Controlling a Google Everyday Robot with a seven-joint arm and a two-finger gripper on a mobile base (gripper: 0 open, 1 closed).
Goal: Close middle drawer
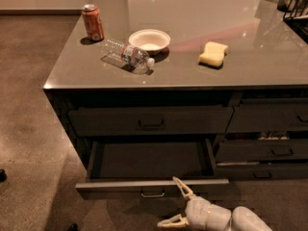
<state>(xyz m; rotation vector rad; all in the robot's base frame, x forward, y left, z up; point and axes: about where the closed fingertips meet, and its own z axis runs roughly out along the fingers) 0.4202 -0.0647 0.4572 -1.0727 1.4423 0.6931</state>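
Gripper (175,205): jaws released, spread wide. Middle drawer (115,187) pulled out, front just beyond upper jaw; box shows bare dark floor.

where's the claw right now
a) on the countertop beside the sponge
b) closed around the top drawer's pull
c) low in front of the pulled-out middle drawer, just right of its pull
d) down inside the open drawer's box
C: the claw sits low with its fingers spread, in front of the pulled-out middle drawer, just right of the bar pull.
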